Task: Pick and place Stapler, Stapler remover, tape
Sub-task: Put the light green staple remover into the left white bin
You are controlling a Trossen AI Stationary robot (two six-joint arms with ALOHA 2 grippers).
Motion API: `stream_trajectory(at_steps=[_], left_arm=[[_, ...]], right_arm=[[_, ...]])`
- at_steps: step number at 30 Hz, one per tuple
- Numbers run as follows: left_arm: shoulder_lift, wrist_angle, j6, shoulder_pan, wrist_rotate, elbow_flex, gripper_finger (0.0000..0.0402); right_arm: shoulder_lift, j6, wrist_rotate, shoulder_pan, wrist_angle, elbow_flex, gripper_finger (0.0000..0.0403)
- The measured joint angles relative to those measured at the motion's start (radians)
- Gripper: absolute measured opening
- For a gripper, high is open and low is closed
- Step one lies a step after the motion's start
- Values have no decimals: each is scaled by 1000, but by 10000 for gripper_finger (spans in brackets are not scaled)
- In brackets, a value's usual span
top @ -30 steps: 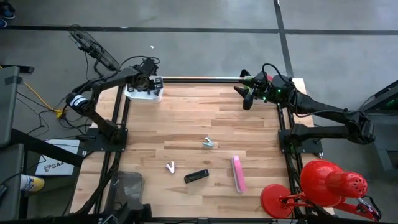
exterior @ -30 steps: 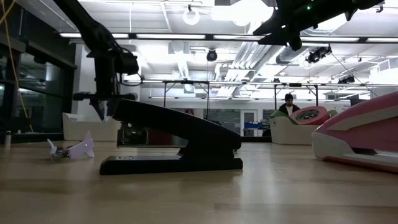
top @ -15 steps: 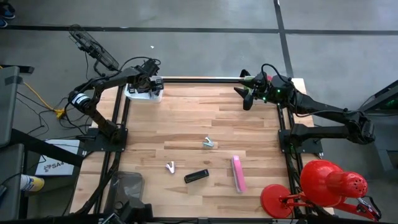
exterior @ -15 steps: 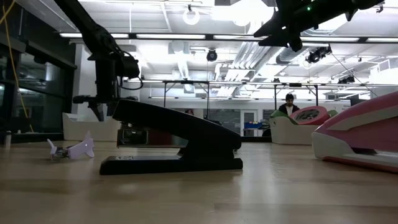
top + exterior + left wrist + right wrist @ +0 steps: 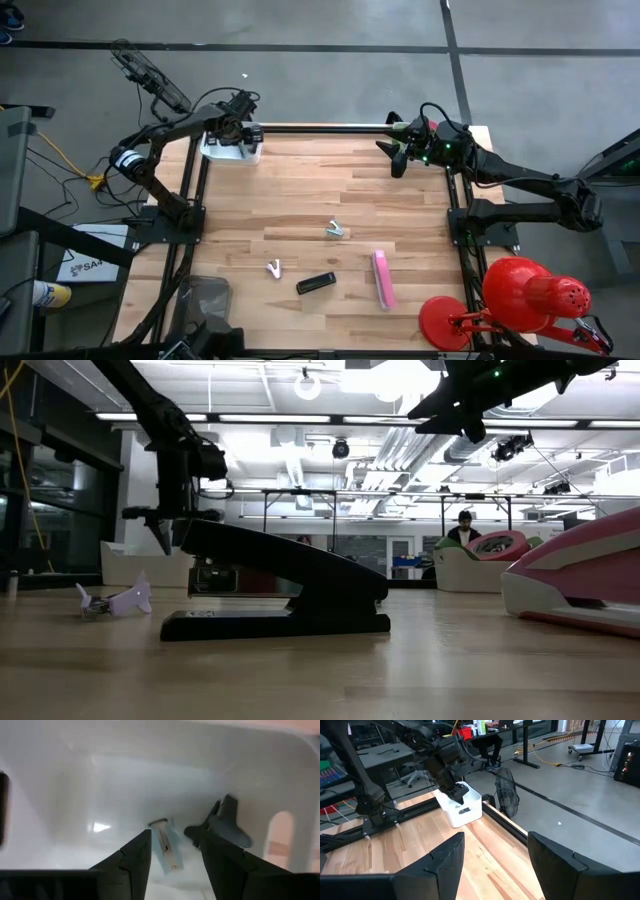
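At the far left corner of the wooden surface (image 5: 300, 190) the left gripper (image 5: 240, 128) hangs over the white bin (image 5: 232, 150), fingers pointing down into it. In its wrist view the two dark fingers (image 5: 132, 860) stand apart with nothing between them, and on the bin's white floor just past them lie a small pale blue item with a metal strip (image 5: 166, 846) and a dark item (image 5: 222, 822) beside it; what either of them is cannot be told. The low view shows this gripper (image 5: 160, 525) above and behind the front end of the black stapler (image 5: 280, 585).

On the open surface, well apart from both grippers, the high view shows a small white staple remover (image 5: 274, 268), then the black stapler (image 5: 316, 283) just beside it, a small metallic-and-pale piece (image 5: 335, 230) nearer the middle, and the pink stapler (image 5: 382, 279) toward the near right. A pink roll of tape can be made out in another bin at the far right.

The right gripper (image 5: 397, 153) hovers above the far right part of the surface, its fingers (image 5: 445, 860) spread and empty, with the bin (image 5: 462, 810) and the left arm across from it. A red desk lamp (image 5: 520, 295) stands at the near right corner.
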Motion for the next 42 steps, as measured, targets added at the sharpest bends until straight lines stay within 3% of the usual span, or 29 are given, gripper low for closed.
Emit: stream_trajectory(at_steps=[6,20,27,34,42], left_arm=[[-2,-99,67,0,-12,108,165],[-2,-110,389,-1,329,188,166],[-2,-101,470,-3,484,188,166],[-18,-116,469,-3,496,188,166],[-129,-114,444,-6,424,188,166]], right_arm=[[0,1,-1,0,0,0,209],[0,-7,-8,0,0,0,209],[0,-8,-15,0,-16,0,209],[0,-45,-26,17,-69,0,209],[37,-84,-27,79,-77,0,209]])
